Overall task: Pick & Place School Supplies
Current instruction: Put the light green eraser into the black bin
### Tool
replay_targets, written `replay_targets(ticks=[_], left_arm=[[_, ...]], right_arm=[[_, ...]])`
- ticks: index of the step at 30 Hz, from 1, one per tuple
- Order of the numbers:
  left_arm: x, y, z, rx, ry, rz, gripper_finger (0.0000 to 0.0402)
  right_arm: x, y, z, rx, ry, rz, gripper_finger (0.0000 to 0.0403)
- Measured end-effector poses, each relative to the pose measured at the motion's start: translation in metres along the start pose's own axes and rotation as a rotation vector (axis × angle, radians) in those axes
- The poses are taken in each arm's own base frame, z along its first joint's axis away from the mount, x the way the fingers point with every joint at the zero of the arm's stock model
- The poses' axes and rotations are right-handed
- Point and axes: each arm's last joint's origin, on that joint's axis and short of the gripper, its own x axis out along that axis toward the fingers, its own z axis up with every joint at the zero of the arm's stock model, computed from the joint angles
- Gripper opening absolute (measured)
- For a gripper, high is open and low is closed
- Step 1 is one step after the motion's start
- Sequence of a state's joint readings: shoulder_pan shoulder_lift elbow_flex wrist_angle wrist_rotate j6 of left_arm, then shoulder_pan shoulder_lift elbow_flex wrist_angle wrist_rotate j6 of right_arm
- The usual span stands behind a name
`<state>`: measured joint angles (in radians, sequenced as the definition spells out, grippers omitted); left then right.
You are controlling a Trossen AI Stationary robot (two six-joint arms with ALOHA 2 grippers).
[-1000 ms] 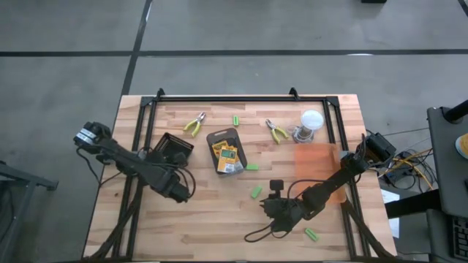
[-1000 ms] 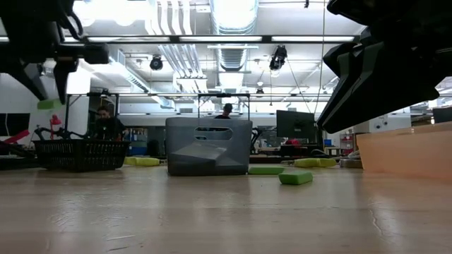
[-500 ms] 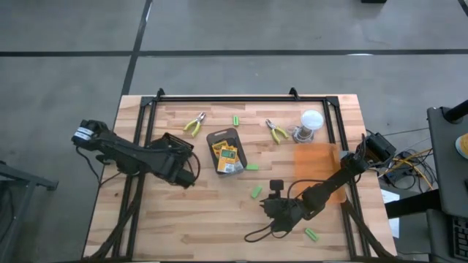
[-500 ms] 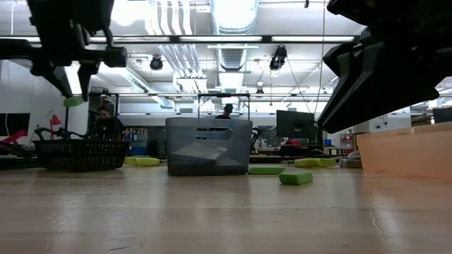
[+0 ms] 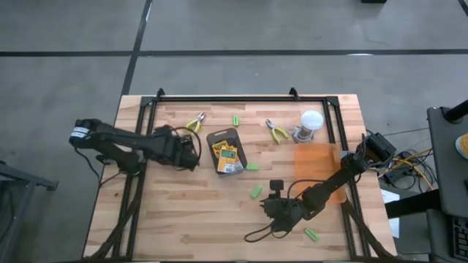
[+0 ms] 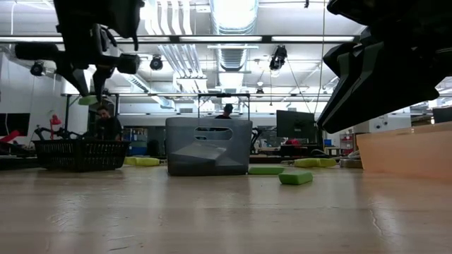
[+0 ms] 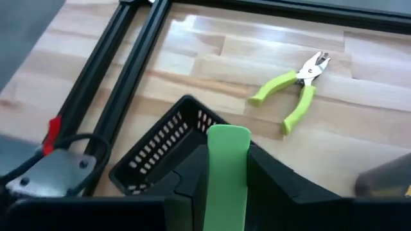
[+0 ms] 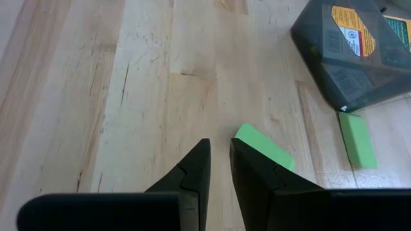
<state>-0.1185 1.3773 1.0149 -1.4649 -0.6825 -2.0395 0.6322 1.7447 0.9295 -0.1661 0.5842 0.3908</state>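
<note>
Green stick (image 7: 227,168), yellow-green pliers (image 7: 293,88), blk basket (image 7: 166,145), tray (image 8: 359,51) prob. grey.

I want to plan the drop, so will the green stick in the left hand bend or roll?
The green stick looks stiff: it stands straight between the left hand's fingers. Its flat, rectangular faces suggest it won't roll. Probably light, given its slim shape.

Bare wood lies open along the table's near edge (image 5: 190,234). The dark grey tray (image 5: 226,150) blocks the middle (yellow packages inside), and the black mesh basket (image 7: 168,146) crowds the left.
</note>
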Motion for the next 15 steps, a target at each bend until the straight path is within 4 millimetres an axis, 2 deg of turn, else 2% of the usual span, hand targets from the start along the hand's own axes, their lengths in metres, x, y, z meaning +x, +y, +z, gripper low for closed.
replay_targets(ticks=[8, 15], left_arm=[[0.013, -0.012, 0.009, 0.043, 0.040, -0.003, 0.0096], [0.023, -0.016, 0.002, 0.088, 0.060, 0.009, 0.0096]], right_arm=[[0.000, 0.000, 0.000, 0.000, 0.000, 0.000, 0.0057], [0.000, 0.000, 0.000, 0.000, 0.000, 0.000, 0.0057]])
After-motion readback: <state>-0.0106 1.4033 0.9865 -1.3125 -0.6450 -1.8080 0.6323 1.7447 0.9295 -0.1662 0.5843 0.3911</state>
